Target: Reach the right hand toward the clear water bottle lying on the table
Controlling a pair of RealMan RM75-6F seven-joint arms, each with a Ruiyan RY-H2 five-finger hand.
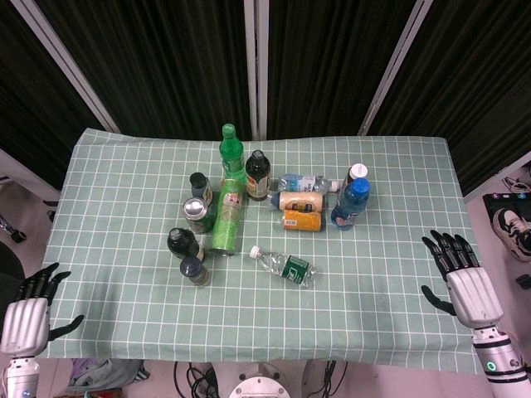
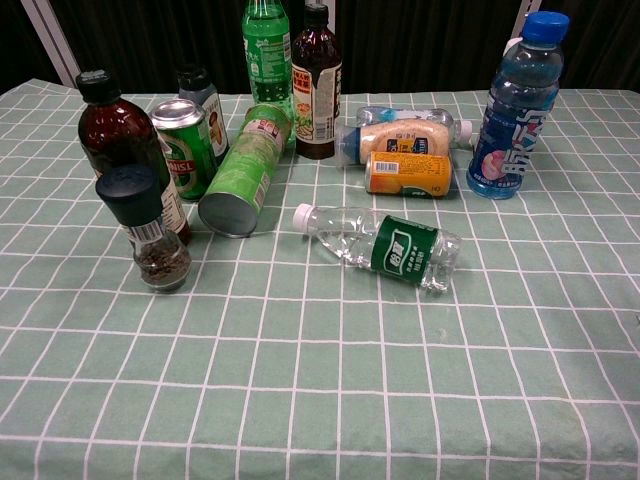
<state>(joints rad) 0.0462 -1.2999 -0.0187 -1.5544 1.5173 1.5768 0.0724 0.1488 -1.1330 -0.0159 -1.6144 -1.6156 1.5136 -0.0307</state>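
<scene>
Right hand [image 1: 461, 278] empty, fingers spread, well apart from clear water bottle [image 1: 284, 265]

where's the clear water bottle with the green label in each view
Head view: the clear water bottle lies on its side just below centre, white cap pointing upper left.
Chest view: it lies at centre, cap to the left.
Shared landmark: the orange can lying just behind it.

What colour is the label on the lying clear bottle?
Green, with white print, on the clear water bottle; clearest in the chest view.
</scene>
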